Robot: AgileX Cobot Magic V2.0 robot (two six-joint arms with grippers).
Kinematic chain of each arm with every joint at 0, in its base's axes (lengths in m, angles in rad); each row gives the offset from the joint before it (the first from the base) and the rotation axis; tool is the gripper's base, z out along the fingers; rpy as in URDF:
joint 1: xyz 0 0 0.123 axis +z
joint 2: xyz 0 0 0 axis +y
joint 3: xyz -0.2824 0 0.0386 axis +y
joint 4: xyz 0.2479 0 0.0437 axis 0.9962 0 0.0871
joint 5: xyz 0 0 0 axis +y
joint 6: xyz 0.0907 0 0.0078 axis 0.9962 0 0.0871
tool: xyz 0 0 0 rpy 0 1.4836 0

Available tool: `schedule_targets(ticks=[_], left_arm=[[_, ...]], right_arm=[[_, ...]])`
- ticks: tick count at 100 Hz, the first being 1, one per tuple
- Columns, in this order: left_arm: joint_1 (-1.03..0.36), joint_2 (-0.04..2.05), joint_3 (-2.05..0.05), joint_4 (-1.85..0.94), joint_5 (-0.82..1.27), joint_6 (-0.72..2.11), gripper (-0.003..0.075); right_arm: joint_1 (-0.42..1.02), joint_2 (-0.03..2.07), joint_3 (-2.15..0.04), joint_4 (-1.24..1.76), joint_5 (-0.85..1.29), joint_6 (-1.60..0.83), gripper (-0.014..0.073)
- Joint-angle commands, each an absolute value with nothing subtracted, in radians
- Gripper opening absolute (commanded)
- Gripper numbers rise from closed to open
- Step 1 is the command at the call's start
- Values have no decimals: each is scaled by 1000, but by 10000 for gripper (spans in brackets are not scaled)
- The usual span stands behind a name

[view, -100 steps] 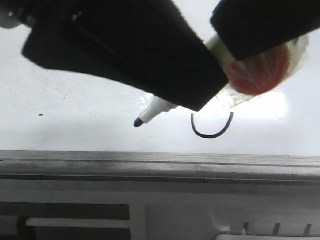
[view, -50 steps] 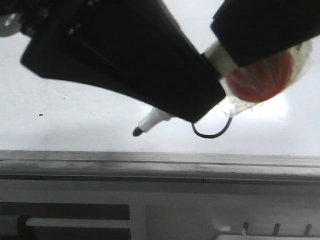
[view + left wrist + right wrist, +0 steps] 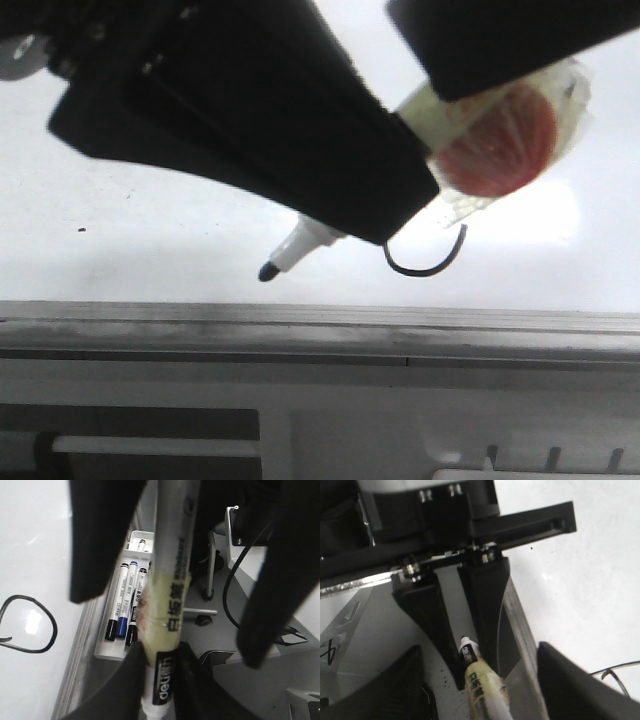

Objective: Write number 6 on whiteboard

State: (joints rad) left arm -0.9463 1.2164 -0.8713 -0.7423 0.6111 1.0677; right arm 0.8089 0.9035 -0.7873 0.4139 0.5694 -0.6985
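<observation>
Whiteboard (image 3: 150,200): number 6 (image 3: 428,255) just beside marker (image 3: 295,248).

"deli" on marker (image 3: 167,630) barrel.

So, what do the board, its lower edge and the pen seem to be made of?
The board looks like glossy white coated panel: it shows glare. Its lower edge seems brushed grey metal, dull and streaked. The pen looks like smooth plastic with printed letters, wrapped partly in yellowish tape.
</observation>
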Motion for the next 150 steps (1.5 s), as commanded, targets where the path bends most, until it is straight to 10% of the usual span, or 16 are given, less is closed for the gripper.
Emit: schedule_targets(ticks=[1, 26, 48, 97, 150], left_arm=[[-947, 1198, -904, -777, 578, 1052, -19], [-926, 1193, -895, -794, 574, 1012, -19], [-906, 1192, -830, -798, 336, 785, -19], [-1091, 1272, -691, -1160, -459, 711, -19], [-1094, 1395, -691, -1331, -560, 711, -19]], right_arm=[[809, 875, -822, 434, 470, -711, 593], [805, 751, -824, 417, 409, -711, 514], [734, 612, -822, 415, 454, -685, -73], [599, 553, -822, 412, 589, -683, -61], [599, 553, -822, 412, 605, -683, -61]])
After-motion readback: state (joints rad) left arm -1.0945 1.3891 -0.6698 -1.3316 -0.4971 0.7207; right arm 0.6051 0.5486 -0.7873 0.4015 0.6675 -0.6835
